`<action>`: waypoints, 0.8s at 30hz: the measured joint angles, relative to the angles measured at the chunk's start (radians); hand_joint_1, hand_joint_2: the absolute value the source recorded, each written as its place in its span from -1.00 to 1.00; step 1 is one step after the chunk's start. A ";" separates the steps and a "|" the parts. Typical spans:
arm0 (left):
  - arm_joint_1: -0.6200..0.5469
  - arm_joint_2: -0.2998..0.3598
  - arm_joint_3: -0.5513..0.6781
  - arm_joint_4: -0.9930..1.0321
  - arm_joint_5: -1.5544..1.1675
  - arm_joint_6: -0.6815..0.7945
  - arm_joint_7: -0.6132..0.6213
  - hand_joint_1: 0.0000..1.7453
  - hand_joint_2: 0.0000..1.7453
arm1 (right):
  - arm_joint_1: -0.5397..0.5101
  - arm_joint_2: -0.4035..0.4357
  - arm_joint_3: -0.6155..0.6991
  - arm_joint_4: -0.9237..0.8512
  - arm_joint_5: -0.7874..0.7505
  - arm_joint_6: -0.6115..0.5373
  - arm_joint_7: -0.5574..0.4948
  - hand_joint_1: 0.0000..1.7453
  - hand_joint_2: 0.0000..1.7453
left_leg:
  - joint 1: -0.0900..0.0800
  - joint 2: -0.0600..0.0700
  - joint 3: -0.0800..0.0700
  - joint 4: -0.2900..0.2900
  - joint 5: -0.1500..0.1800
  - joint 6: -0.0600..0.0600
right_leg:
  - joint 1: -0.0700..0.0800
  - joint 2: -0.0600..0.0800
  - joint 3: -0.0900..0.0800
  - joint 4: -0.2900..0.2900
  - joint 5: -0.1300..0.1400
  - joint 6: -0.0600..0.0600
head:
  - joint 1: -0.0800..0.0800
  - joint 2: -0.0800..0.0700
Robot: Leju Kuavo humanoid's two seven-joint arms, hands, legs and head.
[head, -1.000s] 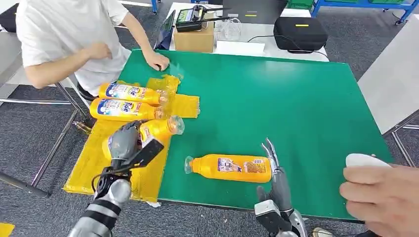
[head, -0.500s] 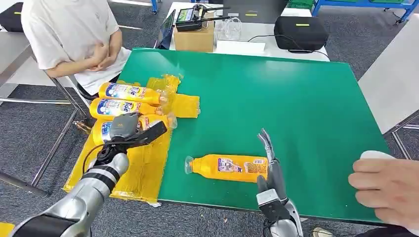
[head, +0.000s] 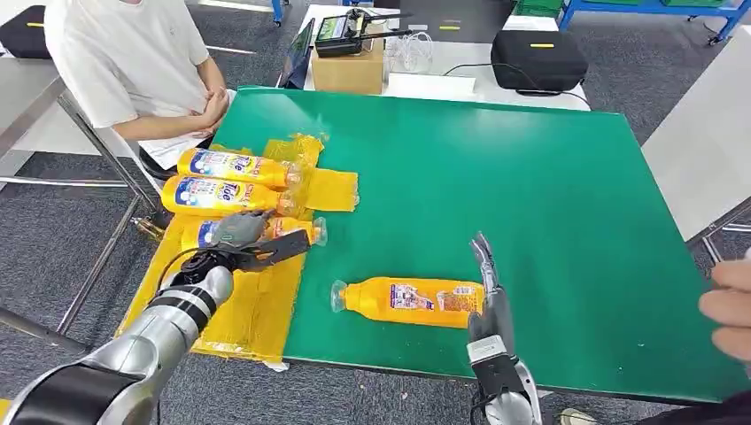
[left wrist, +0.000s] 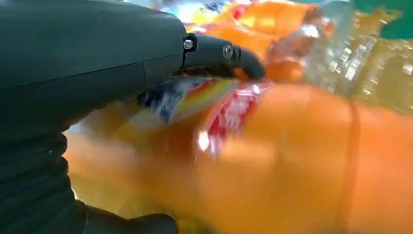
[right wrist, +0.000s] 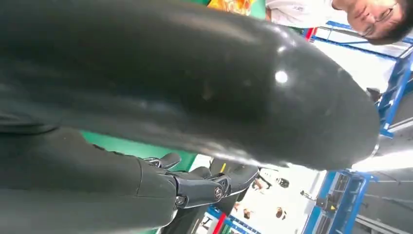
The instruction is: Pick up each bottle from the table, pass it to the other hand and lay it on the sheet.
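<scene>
Left hand (head: 241, 232) has opened around the third bottle (head: 285, 230), fingers (left wrist: 219, 53) still over its label, laying it on the yellow sheet (head: 257, 297) just beside two bottles (head: 232, 181) already lying there. Judged step: placing, release just made. Right hand (head: 485, 292) stands upright at the base end of the fourth bottle (head: 409, 301), which lies on the green surface (head: 531, 195) near its front edge; fingers spread, holding nothing. Next move likely calls for the left hand to draw away and the right hand to close around the fourth bottle.
</scene>
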 measured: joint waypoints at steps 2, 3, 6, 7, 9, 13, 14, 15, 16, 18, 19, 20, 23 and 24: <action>-0.009 0.001 0.001 0.002 0.035 -0.058 -0.042 -1.00 1.00 | -0.002 0.000 0.000 0.005 0.000 0.000 -0.002 -1.00 -1.00 | 0.000 0.000 0.000 0.000 0.000 0.000 | 0.000 -0.002 0.001 0.000 0.000 0.000 | 0.000 0.000; -0.013 0.003 0.001 0.002 0.059 -0.084 -0.071 -1.00 1.00 | -0.003 0.000 0.000 0.010 0.000 -0.003 -0.005 -1.00 -1.00 | 0.000 -0.001 0.001 0.000 0.000 0.000 | 0.000 -0.002 0.002 0.000 0.000 0.000 | 0.000 0.000; -0.014 0.004 0.001 -0.005 0.127 -0.086 -0.109 -1.00 1.00 | -0.004 0.000 0.000 0.019 0.003 -0.012 -0.013 -1.00 -1.00 | 0.000 -0.002 0.001 0.000 0.000 0.000 | 0.000 -0.003 0.002 0.000 0.000 0.000 | 0.000 0.000; -0.013 0.004 0.001 -0.013 0.161 -0.085 -0.125 -1.00 1.00 | -0.004 0.000 0.000 0.021 0.006 -0.015 -0.015 -1.00 -1.00 | 0.000 -0.003 0.001 0.000 0.000 0.000 | 0.000 -0.003 0.002 0.000 0.000 0.000 | 0.000 0.000; -0.003 0.002 0.003 -0.036 0.236 -0.081 -0.163 -1.00 1.00 | -0.005 0.000 0.000 0.026 0.013 -0.018 -0.018 -1.00 -1.00 | 0.000 -0.003 0.001 0.000 0.000 0.000 | 0.000 -0.003 0.002 0.000 0.000 0.000 | 0.000 0.000; 0.017 0.000 0.015 -0.085 0.344 -0.078 -0.210 -1.00 1.00 | -0.006 0.000 0.002 0.035 0.023 -0.027 -0.020 -1.00 -1.00 | 0.000 -0.003 0.000 0.000 0.000 0.000 | 0.000 -0.003 0.001 0.000 0.000 0.000 | 0.000 0.000; 0.024 -0.001 0.022 -0.103 0.383 -0.082 -0.222 -1.00 1.00 | -0.007 0.000 0.002 0.037 0.035 -0.037 -0.019 -1.00 -1.00 | 0.000 -0.003 0.000 0.000 0.000 0.000 | 0.000 -0.003 0.001 0.000 0.000 0.000 | 0.000 0.000; 0.032 -0.001 0.032 -0.121 0.434 -0.090 -0.233 -1.00 1.00 | -0.008 -0.002 0.003 0.040 0.054 -0.049 -0.018 -1.00 -1.00 | 0.000 -0.003 0.000 0.000 0.000 0.000 | 0.000 -0.003 0.001 0.000 0.000 0.000 | 0.000 0.000; 0.039 -0.001 0.042 -0.140 0.474 -0.097 -0.236 -1.00 1.00 | -0.009 -0.004 0.006 0.043 0.066 -0.057 -0.016 -1.00 -1.00 | 0.000 -0.003 0.000 0.000 0.000 0.000 | 0.000 -0.003 0.000 0.000 0.000 0.000 | 0.000 0.000; 0.055 -0.001 0.053 -0.178 0.506 -0.077 -0.237 -1.00 1.00 | -0.010 -0.009 0.009 0.051 0.088 -0.079 -0.015 -1.00 -1.00 | 0.000 -0.003 -0.001 0.000 0.000 0.000 | 0.000 -0.003 0.000 0.000 0.000 0.000 | 0.000 0.000; 0.069 0.000 0.055 -0.206 0.513 -0.044 -0.238 -1.00 1.00 | -0.009 -0.011 0.009 0.053 0.090 -0.090 -0.013 -1.00 -1.00 | 0.000 -0.003 -0.001 0.000 0.000 0.000 | 0.000 -0.003 0.000 0.000 0.000 0.000 | 0.000 0.000; 0.084 0.000 0.055 -0.237 0.525 -0.012 -0.238 -1.00 1.00 | -0.008 -0.012 0.009 0.053 0.097 -0.100 -0.010 -1.00 -1.00 | 0.000 -0.003 -0.001 0.000 0.000 0.000 | 0.000 -0.003 0.000 0.000 0.000 0.000 | 0.000 0.000; 0.150 -0.006 0.058 -0.363 0.592 0.039 -0.234 -1.00 1.00 | -0.006 -0.023 0.009 0.056 0.185 -0.157 0.024 -1.00 -1.00 | 0.000 -0.002 -0.001 0.000 0.000 0.000 | 0.000 -0.003 0.000 0.000 0.000 0.000 | 0.000 0.000; 0.165 -0.008 0.058 -0.393 0.599 0.041 -0.230 -1.00 1.00 | -0.006 -0.026 0.009 0.058 0.193 -0.163 0.027 -1.00 -1.00 | 0.000 -0.003 -0.001 0.000 0.000 0.000 | 0.000 -0.003 0.000 0.000 0.000 0.000 | 0.000 0.000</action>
